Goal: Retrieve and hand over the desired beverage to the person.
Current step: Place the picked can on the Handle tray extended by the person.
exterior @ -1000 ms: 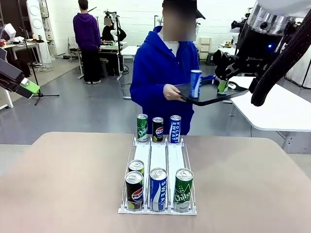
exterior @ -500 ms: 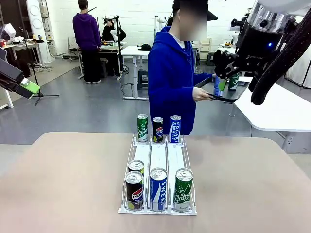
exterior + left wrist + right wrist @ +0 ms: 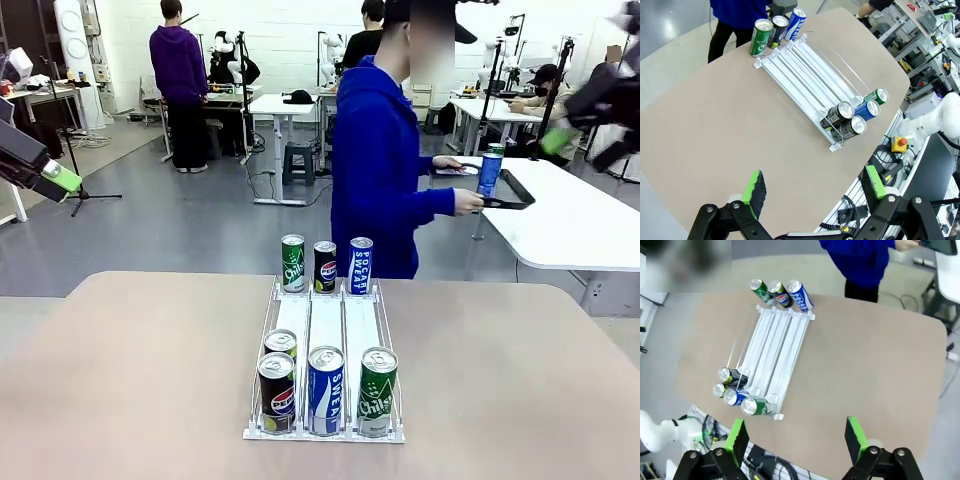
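With both arms high above the tabletop (image 3: pixel 120 360), the left fingers (image 3: pixel 755 186) and right fingers (image 3: pixel 737 439) spread and empty, wait for the person (image 3: pixel 385 170), turned away beyond the far edge, to choose before reaching for the cans (image 3: pixel 327 388) at the rack's (image 3: pixel 325 325) near end.

Bright even indoor light, soft shadows, wide-angle wrist distortion

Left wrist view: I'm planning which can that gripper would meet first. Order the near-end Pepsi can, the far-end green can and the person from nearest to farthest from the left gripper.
From the open left gripper:
1. Pepsi can, at the rack's near end, right of centre.
2. Green can, at the rack's far end, upper left.
3. Person, standing beyond the table's far edge.
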### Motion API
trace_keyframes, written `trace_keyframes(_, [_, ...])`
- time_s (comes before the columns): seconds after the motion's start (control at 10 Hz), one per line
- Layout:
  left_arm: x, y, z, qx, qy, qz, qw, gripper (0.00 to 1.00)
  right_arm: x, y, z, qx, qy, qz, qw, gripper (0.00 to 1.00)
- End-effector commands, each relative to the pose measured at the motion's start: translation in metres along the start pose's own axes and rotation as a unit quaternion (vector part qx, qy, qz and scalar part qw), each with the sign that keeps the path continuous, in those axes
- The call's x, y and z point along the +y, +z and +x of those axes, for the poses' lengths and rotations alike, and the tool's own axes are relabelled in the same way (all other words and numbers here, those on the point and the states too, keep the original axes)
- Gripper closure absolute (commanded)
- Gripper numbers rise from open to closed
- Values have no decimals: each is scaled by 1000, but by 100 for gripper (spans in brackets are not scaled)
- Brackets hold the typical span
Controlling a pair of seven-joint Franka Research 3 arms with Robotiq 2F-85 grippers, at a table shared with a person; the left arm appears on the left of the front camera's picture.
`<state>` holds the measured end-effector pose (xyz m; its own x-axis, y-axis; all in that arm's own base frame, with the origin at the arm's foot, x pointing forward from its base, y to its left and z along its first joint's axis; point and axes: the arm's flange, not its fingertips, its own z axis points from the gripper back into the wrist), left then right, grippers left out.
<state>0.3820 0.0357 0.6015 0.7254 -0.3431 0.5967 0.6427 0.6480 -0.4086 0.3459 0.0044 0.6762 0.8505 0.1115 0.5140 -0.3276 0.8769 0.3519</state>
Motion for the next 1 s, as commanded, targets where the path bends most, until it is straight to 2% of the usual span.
trace_keyframes(0.0, [0, 0, -1, -1, -4, -4, 1000, 0, -28, -8, -26, -20, 18, 24, 999, 0])
trace_keyframes(0.1, [0, 0, -1, -1, -4, -4, 1000, 0, -38, 0, -35, -26, 38, 22, 999, 0])
trace_keyframes(0.4, [0, 0, -1, -1, -4, -4, 1000, 0, -61, 21, -55, -73, 13, 4, 997, 0])
trace_keyframes(0.6, [0, 0, -1, -1, -4, -4, 1000, 0, -57, 22, -52, -86, 5, -12, 996, 0])
trace_keyframes(0.7, [0, 0, -1, -1, -4, -4, 1000, 0, -64, 32, -51, -66, 10, -6, 998, 0])
trace_keyframes(0.9, [0, 0, -1, -1, -4, -4, 1000, 0, -64, 32, -51, -66, 10, -6, 998, 0])
